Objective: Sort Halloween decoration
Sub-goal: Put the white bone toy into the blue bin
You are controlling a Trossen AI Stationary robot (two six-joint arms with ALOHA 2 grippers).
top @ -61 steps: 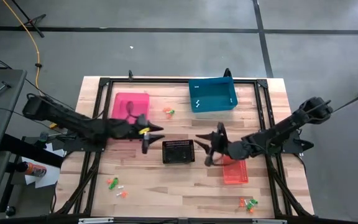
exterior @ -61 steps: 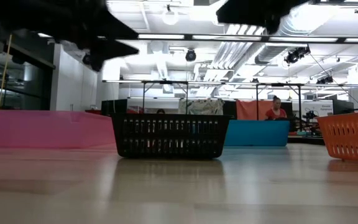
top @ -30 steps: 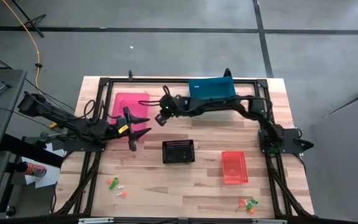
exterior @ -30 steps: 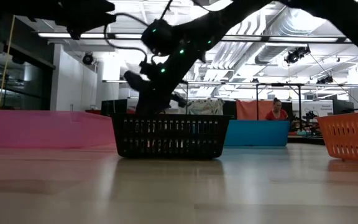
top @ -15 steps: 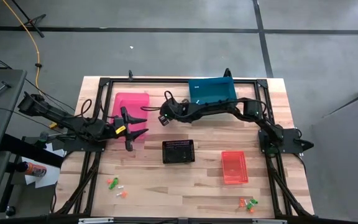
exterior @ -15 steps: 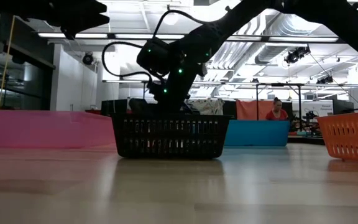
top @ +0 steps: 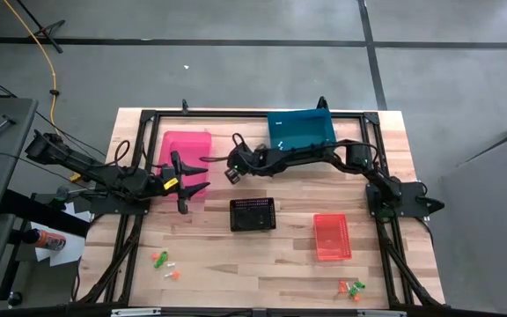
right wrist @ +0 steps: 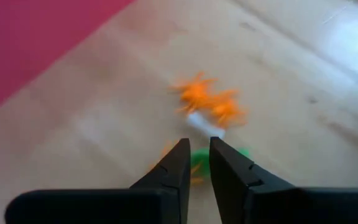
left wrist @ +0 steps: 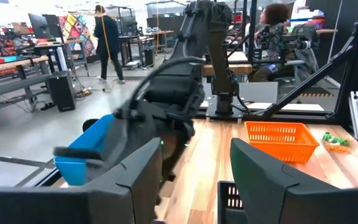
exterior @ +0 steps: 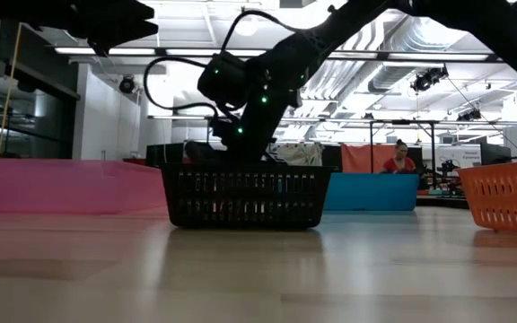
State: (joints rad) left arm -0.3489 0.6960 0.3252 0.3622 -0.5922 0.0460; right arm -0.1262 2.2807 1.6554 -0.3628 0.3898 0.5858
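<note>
**Right gripper down among the trinkets beside the pink bin**

The right arm is stretched far across the light wooden slatted table [top: 262, 255], and its right gripper [top: 233, 164] sits low over the boards between the flat pink plastic bin [top: 186, 150] and the teal-blue plastic bin [top: 300, 132]. Through the wrist camera, the two dark fingers [right wrist: 180, 163] stand close together with a narrow gap between them, and a green trinket [right wrist: 199, 158] shows right at that gap. Whether the fingers have actually clamped it, I cannot tell. Just past the tips lies a blurred cluster of tiny orange Halloween trinkets [right wrist: 209, 102] with a small white piece [right wrist: 202, 124] between them and the green one, all on bare wood beside the pink bin's edge.

Over on the other side, the left gripper [top: 189, 179] hangs above the near corner of the pink bin, its jaws spread wide with nothing between them.

More small decorations lie near the front edge: an orange, green and white group [top: 165, 263] at front left and another group [top: 352, 288] at front right. The black mesh basket [top: 253, 214] sits mid-table, the orange-red mesh basket [top: 332, 237] to its right.
</note>
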